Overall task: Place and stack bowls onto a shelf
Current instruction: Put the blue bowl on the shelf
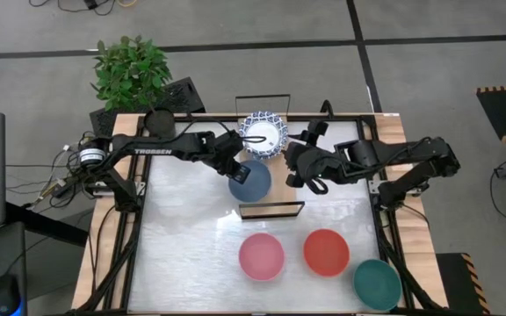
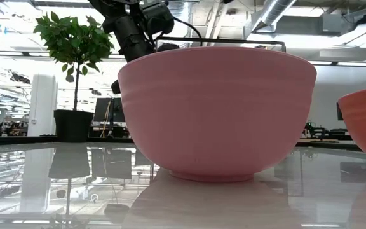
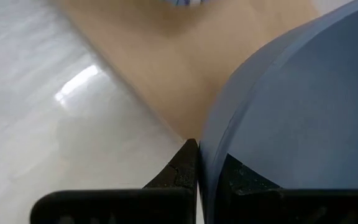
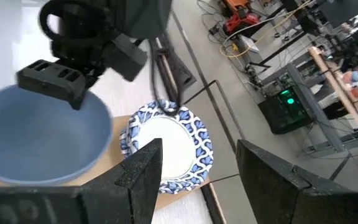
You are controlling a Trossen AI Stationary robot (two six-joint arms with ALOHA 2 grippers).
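A: Left wrist view shows the left gripper (image 3: pixel 197 177) w/ one finger inside and one outside the slate-blue bowl (image 3: pixel 297 118), jaws nearly closed, pinching its rim wall.
B: Where's that bowl on the bench?
A: Over the shelf (image 1: pixel 271 207), mid-bench toward the far edge, just beside the blue-patterned bowl stack (image 1: pixel 263 132).
B: Right side?
A: Right gripper (image 4: pixel 194 177) hovers by the stack, jaws part open, nothing held.
B: Handling?
A: Prob stiff, matte, plastic-like and unlikely to break; rim pinch is thin, so it could tip or slip. Best grip is deep on the wall.
B: Rest?
A: Pink bowl (image 1: pixel 261 255), red bowl (image 1: pixel 326 252) and green bowl (image 1: pixel 377 283) sit nr the near edge, green toward the near right corner.
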